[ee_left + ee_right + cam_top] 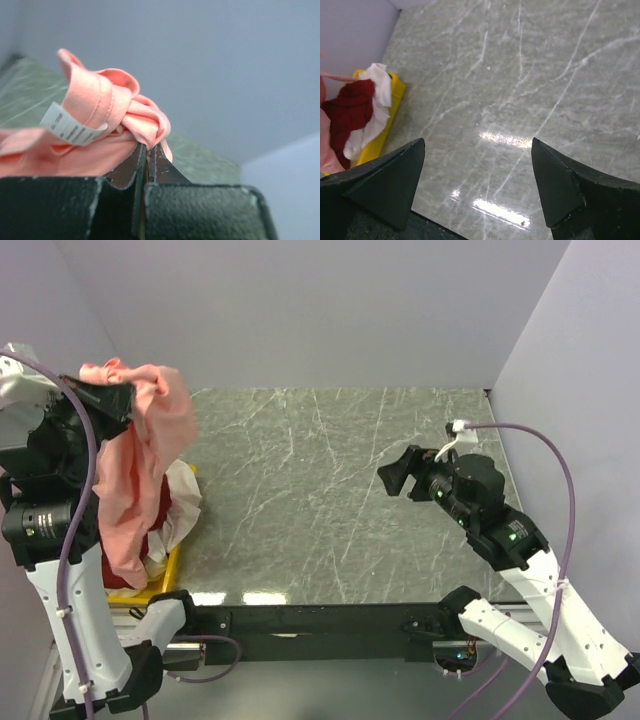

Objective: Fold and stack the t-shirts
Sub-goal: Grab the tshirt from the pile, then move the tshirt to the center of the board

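Note:
My left gripper [128, 398] is shut on the salmon-pink t-shirt [140, 470] and holds it high, so it hangs down over the yellow bin. In the left wrist view the bunched pink cloth [120, 112] with its white neck label [70, 126] is pinched between the closed fingertips [148, 146]. The white t-shirt [182, 502] and the dark red t-shirt [347, 112] lie crumpled in the bin; the white one [377, 100] drapes over its edge. My right gripper [392, 476] is open and empty, above the table's right half, jaws wide apart [477, 145].
The yellow plastic bin [150, 585] stands at the table's left front corner, and also shows in the right wrist view [382, 132]. The grey marble tabletop [330, 490] is bounded by purple-grey walls at the back and both sides.

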`<act>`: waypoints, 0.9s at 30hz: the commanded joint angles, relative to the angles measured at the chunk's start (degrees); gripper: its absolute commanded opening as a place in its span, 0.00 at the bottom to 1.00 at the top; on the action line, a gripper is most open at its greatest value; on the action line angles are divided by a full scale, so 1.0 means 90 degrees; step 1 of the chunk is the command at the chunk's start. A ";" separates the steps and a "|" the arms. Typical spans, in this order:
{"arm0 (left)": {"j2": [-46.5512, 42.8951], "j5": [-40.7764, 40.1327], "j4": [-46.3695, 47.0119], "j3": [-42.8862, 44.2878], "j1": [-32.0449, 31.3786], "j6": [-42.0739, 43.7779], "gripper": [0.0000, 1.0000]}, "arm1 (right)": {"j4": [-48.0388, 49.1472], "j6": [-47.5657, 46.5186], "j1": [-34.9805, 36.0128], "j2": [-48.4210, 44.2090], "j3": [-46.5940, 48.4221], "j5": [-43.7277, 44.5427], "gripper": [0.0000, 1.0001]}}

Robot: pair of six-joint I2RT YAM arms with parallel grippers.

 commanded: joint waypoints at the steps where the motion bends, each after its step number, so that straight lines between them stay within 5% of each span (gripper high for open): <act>1: 0.0231 0.1380 0.0982 0.0497 -0.0306 -0.0315 0.00 | 0.0010 -0.0178 0.0037 0.0204 0.0770 0.0036 0.92; 4: 0.0367 0.1938 0.1571 0.0526 -0.0570 -0.0842 0.00 | 0.0010 -0.0197 0.0027 0.0361 0.1122 -0.0003 0.92; 8: 0.0709 0.1481 0.2060 0.0780 -0.1768 -0.0980 0.00 | 0.0000 -0.0188 0.0027 0.0508 0.1396 -0.0013 0.91; 11: 0.1138 0.0672 0.2080 0.0946 -0.3532 -0.0698 0.01 | 0.0020 -0.0178 0.0027 0.0556 0.1475 0.0026 0.91; 15: 0.1520 -0.0365 0.2595 0.0255 -0.4953 -0.0482 0.01 | 0.0020 -0.0100 0.0037 0.0527 0.1407 0.0084 0.91; 19: 0.2222 -0.0523 0.3251 -0.0702 -0.5424 -0.0637 0.01 | 0.0010 -0.0012 0.0028 0.0362 0.1027 0.0318 0.90; 22: 0.2759 -0.0697 0.3369 -0.1123 -0.5424 -0.0590 0.14 | -0.0048 0.0017 0.0027 0.0283 0.0685 0.0650 0.90; 24: 0.3023 -0.0776 0.3340 -0.1144 -0.5405 -0.0463 0.43 | -0.0010 0.0066 0.0037 0.0293 0.0480 0.0826 0.90; 27: 0.3550 -0.1078 0.2843 -0.0967 -0.5327 -0.0287 0.57 | 0.0175 0.0154 0.0047 0.0458 0.0118 0.0924 0.89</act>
